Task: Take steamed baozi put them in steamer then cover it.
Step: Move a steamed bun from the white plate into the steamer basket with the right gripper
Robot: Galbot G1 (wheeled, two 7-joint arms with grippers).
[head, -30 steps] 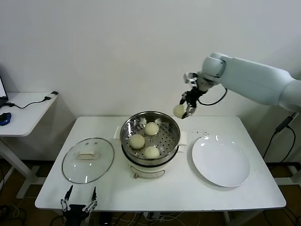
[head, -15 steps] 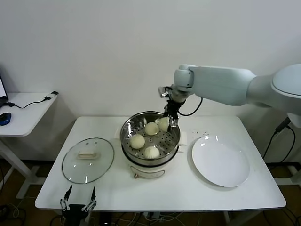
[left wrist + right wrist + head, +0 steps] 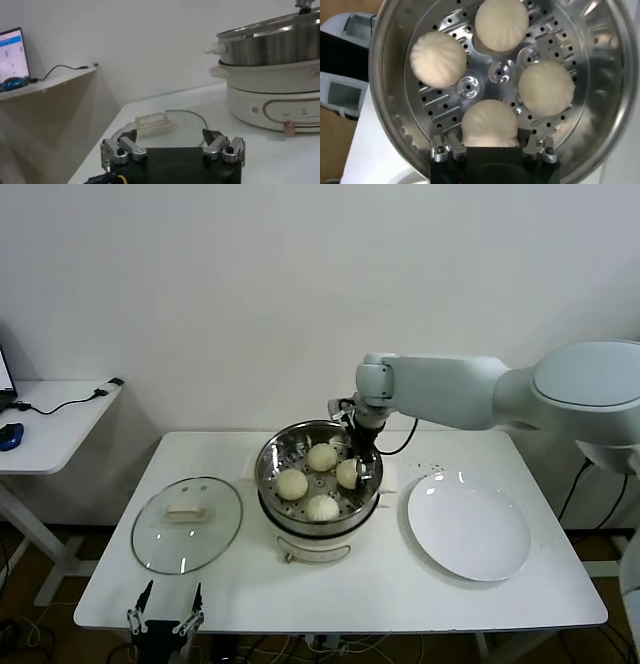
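The steel steamer (image 3: 268,456) stands on its white base at the table's middle. Three baozi lie on its perforated tray (image 3: 322,456) (image 3: 292,484) (image 3: 322,507). My right gripper (image 3: 354,468) reaches down into the steamer and is shut on a fourth baozi (image 3: 348,474), low at the tray's right side. In the right wrist view the held baozi (image 3: 489,122) sits between the gripper's (image 3: 490,142) jaws, with the other three (image 3: 501,22) (image 3: 438,59) (image 3: 546,88) beyond. The glass cover (image 3: 187,524) lies flat left of the steamer. My left gripper (image 3: 167,619) is open at the table's front left edge.
A flat white plate (image 3: 468,526) lies right of the steamer. A side desk (image 3: 50,419) with a mouse and cable stands at far left. The left wrist view shows the left gripper (image 3: 172,136), the cover's handle (image 3: 152,121) and the steamer's wall (image 3: 270,45).
My right gripper has carried the baozi from above the table's back right, left over the steamer and down to its tray. The left arm has not moved.
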